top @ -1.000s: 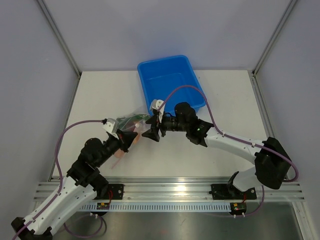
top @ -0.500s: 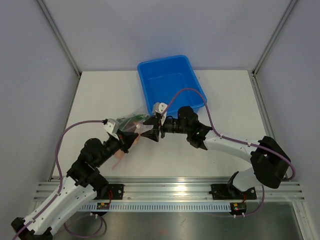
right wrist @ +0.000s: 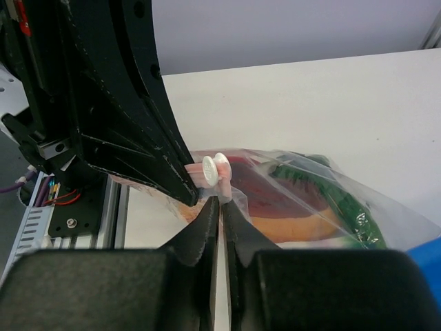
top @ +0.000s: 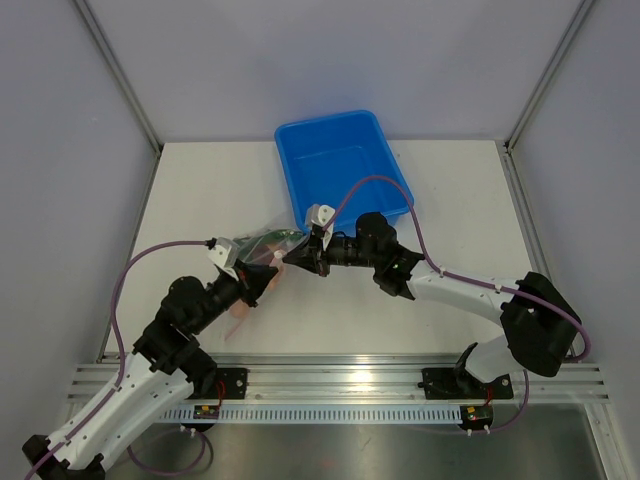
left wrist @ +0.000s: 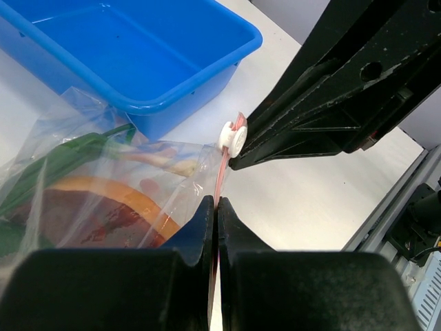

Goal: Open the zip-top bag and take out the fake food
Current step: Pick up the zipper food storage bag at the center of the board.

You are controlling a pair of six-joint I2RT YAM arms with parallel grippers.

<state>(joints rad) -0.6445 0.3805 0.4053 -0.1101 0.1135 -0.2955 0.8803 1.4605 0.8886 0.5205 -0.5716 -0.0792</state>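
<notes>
Pinching the bag (top: 262,243) by its pink strip (left wrist: 222,169) with the left tool (left wrist: 216,207), clamped tight. Clenching the right tool (right wrist: 220,203) on the same strip, just beside the white slider (right wrist: 215,167). Holding the bag between both, near the tub (top: 340,165), over the table (top: 200,190), food (left wrist: 124,200) inside.
</notes>
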